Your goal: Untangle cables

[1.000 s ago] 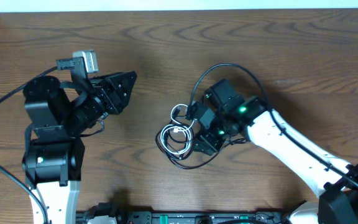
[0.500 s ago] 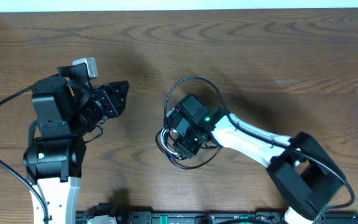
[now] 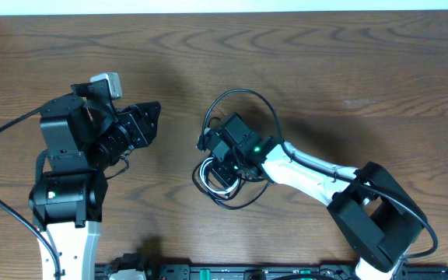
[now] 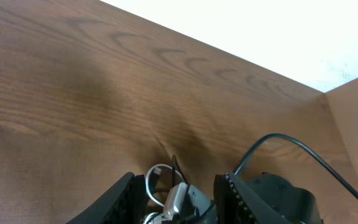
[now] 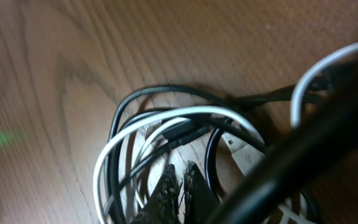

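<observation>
Overhead, the cables (image 3: 212, 182) lie as one small coiled heap near the middle of the table (image 3: 348, 70), black and white loops laid over each other, so no free end is easy to reach. The right gripper (image 3: 222, 166) is reached down into the top of that heap, probably to take one strand and lift it out of the rest. The left gripper (image 3: 148, 123) hangs well apart to the left, pointed toward the heap as if waiting to take a second strand. From the left wrist, its fingers (image 4: 124, 196) stand apart with nothing between them. Beyond them a loop of the white cable (image 4: 156, 170) shows beside the right arm, whose own thick wire (image 4: 278, 138) arcs above it. From the right wrist, the fingertips (image 5: 168, 184) are pressed together, clenched, in the middle of the coil. The white cable curves round them and the black cable (image 5: 143, 94) rings the outside. Whether a strand is pinched between the tips I cannot tell, as the cords are so thin and the view is blurred there. The loops cross at several spots, so the tangle looks far from undone.
</observation>
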